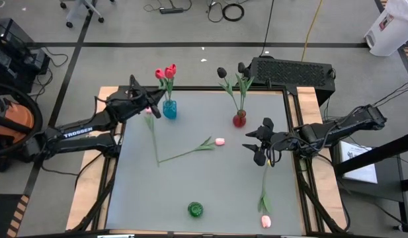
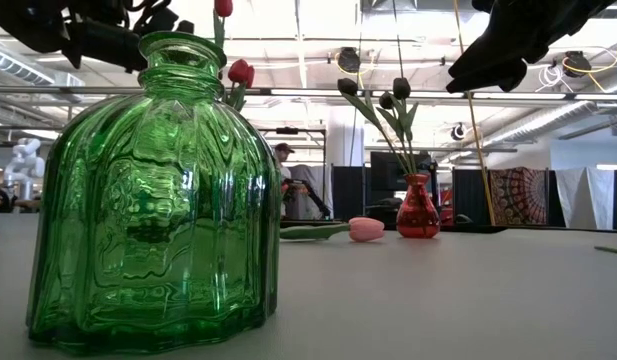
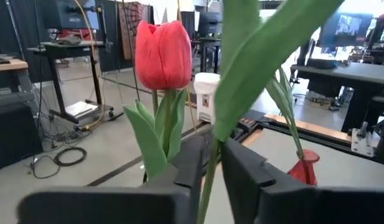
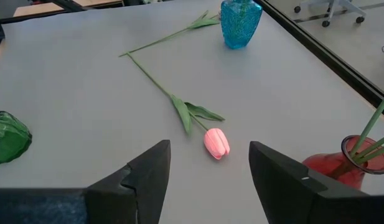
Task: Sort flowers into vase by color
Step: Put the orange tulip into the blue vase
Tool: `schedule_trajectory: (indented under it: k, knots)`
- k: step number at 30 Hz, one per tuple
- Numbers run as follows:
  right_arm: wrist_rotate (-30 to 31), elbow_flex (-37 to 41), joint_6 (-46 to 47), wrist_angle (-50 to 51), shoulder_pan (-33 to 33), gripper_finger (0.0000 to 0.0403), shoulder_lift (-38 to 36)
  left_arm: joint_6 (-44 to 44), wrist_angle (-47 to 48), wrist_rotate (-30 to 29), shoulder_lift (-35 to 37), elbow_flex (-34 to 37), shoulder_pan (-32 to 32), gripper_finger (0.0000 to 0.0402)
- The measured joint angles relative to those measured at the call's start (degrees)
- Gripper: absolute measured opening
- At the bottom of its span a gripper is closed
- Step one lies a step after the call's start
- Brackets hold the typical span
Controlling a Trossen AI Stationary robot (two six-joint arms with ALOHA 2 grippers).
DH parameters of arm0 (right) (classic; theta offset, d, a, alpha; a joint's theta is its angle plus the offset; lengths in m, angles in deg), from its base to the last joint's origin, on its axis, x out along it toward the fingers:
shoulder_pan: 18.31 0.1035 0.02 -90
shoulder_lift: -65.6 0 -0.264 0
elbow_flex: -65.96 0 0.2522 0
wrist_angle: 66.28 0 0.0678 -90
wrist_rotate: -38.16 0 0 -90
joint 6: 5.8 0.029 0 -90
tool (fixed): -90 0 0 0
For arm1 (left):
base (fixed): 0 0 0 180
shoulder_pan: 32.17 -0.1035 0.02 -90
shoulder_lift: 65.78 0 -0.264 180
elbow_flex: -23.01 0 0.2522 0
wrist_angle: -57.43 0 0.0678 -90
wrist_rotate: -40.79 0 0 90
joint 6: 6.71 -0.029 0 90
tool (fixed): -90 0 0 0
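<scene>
Red flowers (image 1: 165,71) stand with their stems in the blue vase (image 1: 169,109) at the far left. My left gripper (image 3: 211,149) is level beside that vase, narrowly open, with a leafy green stem (image 3: 210,180) between its fingers; that stem's head is out of the wrist view, next to a red flower (image 3: 162,54). Black flowers (image 1: 222,71) stand in the red vase (image 1: 239,119). Pink flowers lie flat on the table: one (image 1: 220,141) mid-table, one (image 1: 149,112) by the blue vase, one (image 1: 265,221) near right. My right gripper (image 1: 256,149) hangs open above the table, holding nothing. My left gripper has one finger on either side of the upright stem (image 3: 208,190), coming at it level and across it. The gap is barely wider than the stem, and I cannot tell whether a finger (image 3: 192,171) touches it.
An empty green vase (image 1: 195,209) stands near the table's front edge, filling the left of the low view. The two mid-table pink flowers' stems meet in a V (image 1: 158,161). A black box (image 1: 293,71) sits beyond the far right corner.
</scene>
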Motion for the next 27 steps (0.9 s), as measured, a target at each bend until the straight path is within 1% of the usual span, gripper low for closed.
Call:
schedule_trajectory:
  k: [6, 11, 14, 21, 27]
  knots:
    - [0.01, 0.0, 0.0, 0.0, 0.0, 0.021, 0.01, 0.01, 1.07, -0.67, 2.04, 0.0, -0.01, 0.0137]
    - [0.01, 0.0, 0.0, 0.01, 0.0, 0.021, 0.0, 0.13, 1.83, -0.91, 3.87, 0.0, 0.0, 0.0171]
    - [0.01, 0.0, -0.01, 0.0, 0.0, 0.021, 0.01, 0.15, 4.74, -1.84, 4.99, 0.0, -0.02, 0.0177]
    - [0.0, 0.0, 0.01, 0.02, 0.0, 0.021, 0.0, 0.14, 10.88, -2.02, 7.83, 0.0, -0.01, 0.0178]
    - [0.01, 0.0, 0.0, 0.01, 0.0, 0.021, -0.01, 0.12, 15.58, -2.68, 8.08, 0.0, -0.01, 0.0178]
